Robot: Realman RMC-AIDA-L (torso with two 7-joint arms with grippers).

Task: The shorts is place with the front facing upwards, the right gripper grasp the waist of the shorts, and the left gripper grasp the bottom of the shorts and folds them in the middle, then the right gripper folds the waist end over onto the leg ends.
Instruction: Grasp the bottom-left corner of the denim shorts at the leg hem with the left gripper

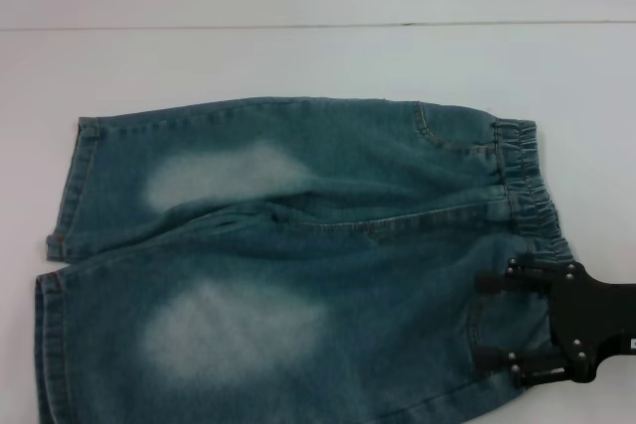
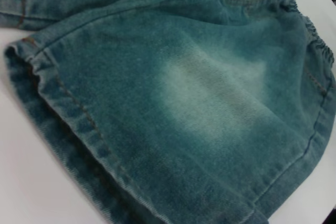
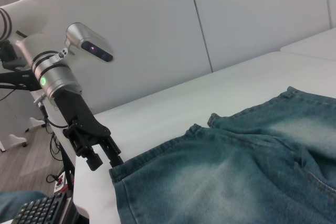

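The denim shorts (image 1: 298, 245) lie flat on the white table, front up. Their gathered waist (image 1: 534, 186) is at the right and the two leg hems (image 1: 62, 196) at the left. My right gripper (image 1: 481, 320) hovers open over the near end of the waistband, with both fingers above the denim. My left gripper (image 3: 106, 162) shows only in the right wrist view. It is open, just off the near corner of the leg hem (image 3: 118, 174). The left wrist view looks down on the near leg's stitched hem (image 2: 68, 108).
The white table (image 1: 298, 57) runs beyond the shorts to the far wall. Its near-left edge (image 3: 84, 192) lies close under the left gripper. Past that edge are floor and a keyboard (image 3: 37, 211).
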